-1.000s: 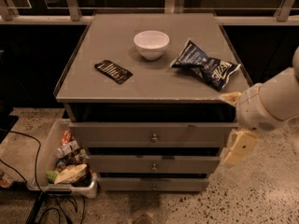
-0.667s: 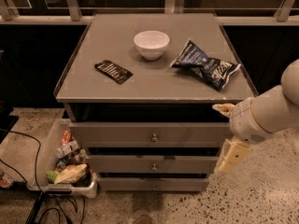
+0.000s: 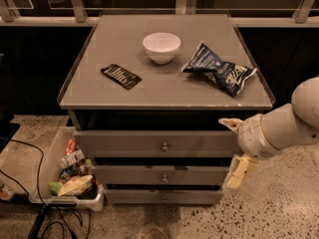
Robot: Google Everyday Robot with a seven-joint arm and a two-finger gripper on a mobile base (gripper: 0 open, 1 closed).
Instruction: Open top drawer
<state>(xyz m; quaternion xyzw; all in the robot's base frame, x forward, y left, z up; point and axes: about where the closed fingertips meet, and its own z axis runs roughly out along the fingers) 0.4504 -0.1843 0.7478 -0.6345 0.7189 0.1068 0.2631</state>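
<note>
The top drawer (image 3: pixel 124 143) is a wide grey front under the cabinet top, with a small round metal knob (image 3: pixel 164 146) at its centre. It looks pushed in. My gripper (image 3: pixel 235 148) is at the drawer's right end, at the height of the drawer front and to the right of the knob. Its two cream fingers are spread apart, one fingertip (image 3: pixel 229 123) near the drawer's top right corner, the other (image 3: pixel 241 172) lower by the middle drawer. It holds nothing.
Two narrower grey drawers (image 3: pixel 162 176) sit below. On the cabinet top (image 3: pixel 99 96) are a white bowl (image 3: pixel 161 47), a blue chip bag (image 3: pixel 219 72) and a dark flat packet (image 3: pixel 121 76). A white bin (image 3: pixel 67 171) of snacks and cables (image 3: pixel 30 158) lie on the floor at left.
My gripper and arm have moved left and slightly down, from beyond the cabinet's right side to the right end of the top drawer. The drawers have not moved.
</note>
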